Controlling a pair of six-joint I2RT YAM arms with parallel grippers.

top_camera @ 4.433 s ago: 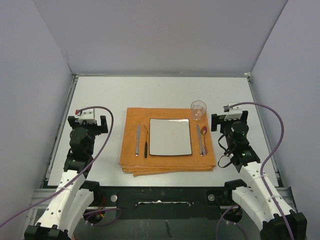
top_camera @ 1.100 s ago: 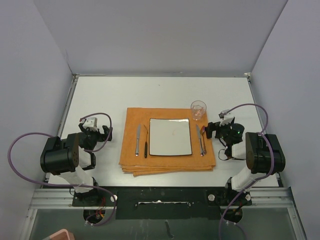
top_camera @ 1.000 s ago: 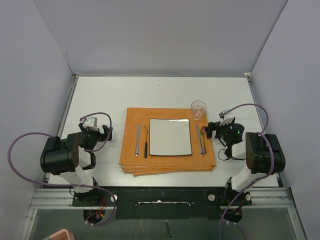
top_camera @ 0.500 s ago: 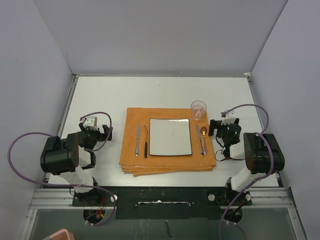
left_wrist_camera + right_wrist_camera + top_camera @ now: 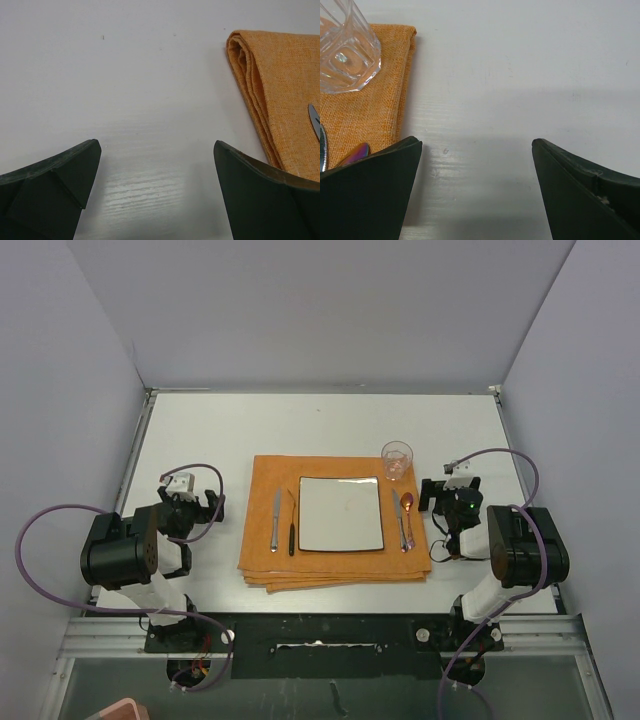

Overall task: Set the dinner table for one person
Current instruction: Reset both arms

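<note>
The dinner table [image 5: 320,425] is a wide white top. On it lies a folded orange cloth [image 5: 335,562] [image 5: 280,75] [image 5: 365,115] bearing a square white plate [image 5: 341,513]. A knife [image 5: 276,517] [image 5: 315,120] and a dark fork [image 5: 292,525] lie left of the plate. Another knife [image 5: 399,515] and an iridescent spoon [image 5: 408,515] [image 5: 355,154] lie to its right. A clear glass [image 5: 397,460] [image 5: 345,50] stands on the cloth's far right corner. My left gripper [image 5: 188,502] [image 5: 156,150] is open over bare table left of the cloth. My right gripper [image 5: 448,490] [image 5: 476,142] is open and empty, just right of the cloth.
Grey walls [image 5: 320,310] close in the table on three sides. A metal rail [image 5: 320,625] runs along the near edge between the arm bases. Purple cables [image 5: 45,525] loop out from both arms. A pinkish object [image 5: 125,708] shows below the table at the lower left.
My right gripper has come down close to the table. The left arm has come down, and the place setting has not moved.
</note>
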